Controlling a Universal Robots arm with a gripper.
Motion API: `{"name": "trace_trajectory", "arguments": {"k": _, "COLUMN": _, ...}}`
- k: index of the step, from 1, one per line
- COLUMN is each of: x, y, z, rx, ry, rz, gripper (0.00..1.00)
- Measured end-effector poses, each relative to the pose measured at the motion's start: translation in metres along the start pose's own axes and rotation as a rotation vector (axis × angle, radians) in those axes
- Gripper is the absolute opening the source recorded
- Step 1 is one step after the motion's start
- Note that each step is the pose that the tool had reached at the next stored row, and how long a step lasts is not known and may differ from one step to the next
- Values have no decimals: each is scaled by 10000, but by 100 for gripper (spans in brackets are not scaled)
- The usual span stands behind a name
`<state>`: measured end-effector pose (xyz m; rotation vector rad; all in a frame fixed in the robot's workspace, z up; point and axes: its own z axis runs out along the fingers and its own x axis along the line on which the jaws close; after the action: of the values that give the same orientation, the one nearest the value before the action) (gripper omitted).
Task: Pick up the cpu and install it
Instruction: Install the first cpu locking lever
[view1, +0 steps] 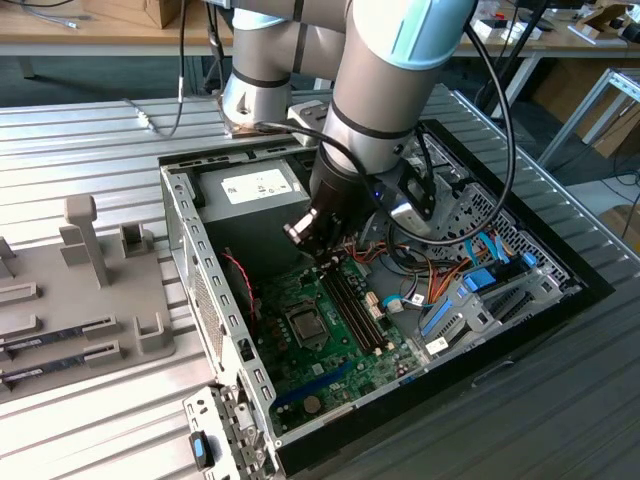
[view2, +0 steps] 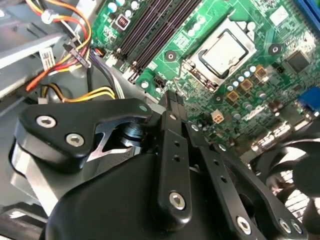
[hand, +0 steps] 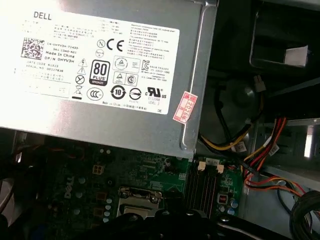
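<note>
The cpu (view2: 227, 50), a silvery square, lies flat in the socket on the green motherboard (view2: 260, 95) inside the open computer case. In the exterior view the cpu (view1: 303, 326) is low in the case, left of the memory slots. My gripper (view2: 173, 96) hangs above the board a short way off the socket, near the end of the memory slots. Its black fingers (view2: 170, 130) are pressed together with nothing between them. From the exterior view the gripper (view1: 325, 258) hangs just beyond the cpu, over the top of the slots.
A silver power supply (view1: 250, 190) fills the case's far end. Coloured cables (view1: 440, 280) bundle at the exterior view's right. Dark memory slots (view1: 352, 305) run beside the socket. A black fan (view2: 290, 185) sits near the board. A grey fixture tray (view1: 90, 290) with memory sticks (view1: 60, 335) lies outside.
</note>
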<state>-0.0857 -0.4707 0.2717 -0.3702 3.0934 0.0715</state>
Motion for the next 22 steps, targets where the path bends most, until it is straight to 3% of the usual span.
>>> {"name": "trace_trajectory", "arguments": {"k": 4, "x": -5, "y": 20, "z": 43, "rx": -18, "ry": 40, "rz": -868, "gripper": 11}}
{"name": "trace_trajectory", "arguments": {"k": 7, "x": -16, "y": 69, "z": 81, "rx": -20, "ry": 43, "rz": -963, "gripper": 11}}
{"name": "trace_trajectory", "arguments": {"k": 12, "x": -7, "y": 70, "z": 110, "rx": -14, "ry": 62, "rz": -1263, "gripper": 11}}
{"name": "trace_trajectory", "arguments": {"k": 15, "x": -6, "y": 69, "z": 125, "rx": -7, "ry": 105, "rz": -2080, "gripper": 11}}
{"name": "trace_trajectory", "arguments": {"k": 16, "x": -6, "y": 69, "z": 130, "rx": 55, "ry": 147, "rz": -2454, "gripper": 11}}
{"name": "trace_trajectory", "arguments": {"k": 18, "x": -6, "y": 69, "z": 130, "rx": 315, "ry": 255, "rz": -2686, "gripper": 11}}
{"name": "trace_trajectory", "arguments": {"k": 20, "x": -6, "y": 68, "z": 136, "rx": 527, "ry": 343, "rz": -2813, "gripper": 11}}
{"name": "trace_trajectory", "arguments": {"k": 22, "x": -6, "y": 68, "z": 142, "rx": 529, "ry": 344, "rz": -2832, "gripper": 11}}
